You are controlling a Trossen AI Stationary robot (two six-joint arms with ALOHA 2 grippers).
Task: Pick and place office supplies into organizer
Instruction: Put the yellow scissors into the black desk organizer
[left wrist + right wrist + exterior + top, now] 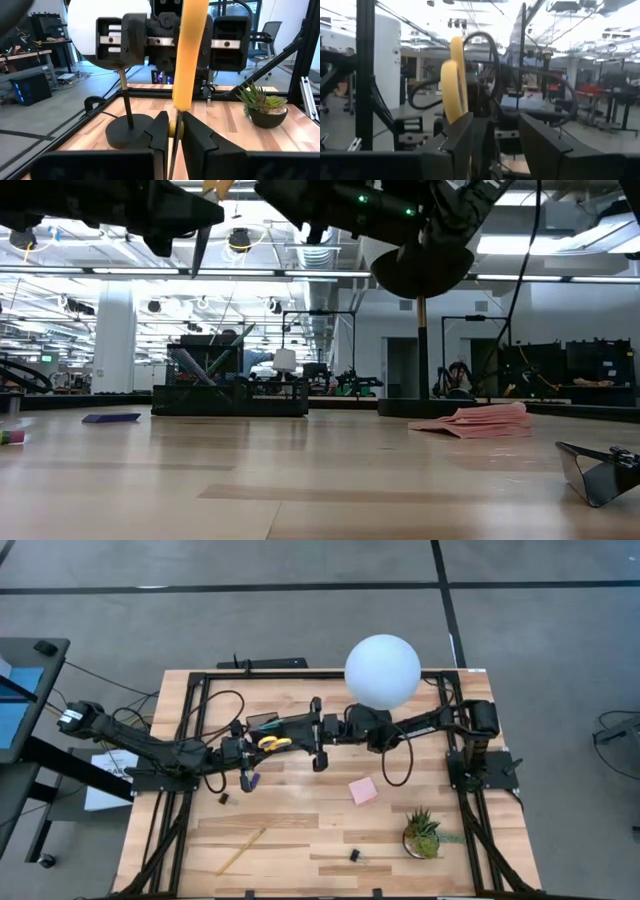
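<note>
Scissors (273, 743) with yellow plastic loop handles hang between my two pincers at the centre of the overhead frame, above the counter (300, 840). My left pincer (174, 137) is clenched on their thin blades, its two dark fingers pressed together with a yellow pivot showing between them. My right pincer (495, 135) faces it with its two blocky fingers parted, one yellow handle loop standing just beside its left finger; I cannot tell whether it touches.

On the pale wood-plank counter I count one square pink sticky-note pad (363, 790) right of centre, one slim yellow pencil (242, 851) lower left, two tiny black clips (354, 855), and one spiky green plant (423, 833) in a round pot. One smooth white globe lamp (382, 671) stands at upper centre.
</note>
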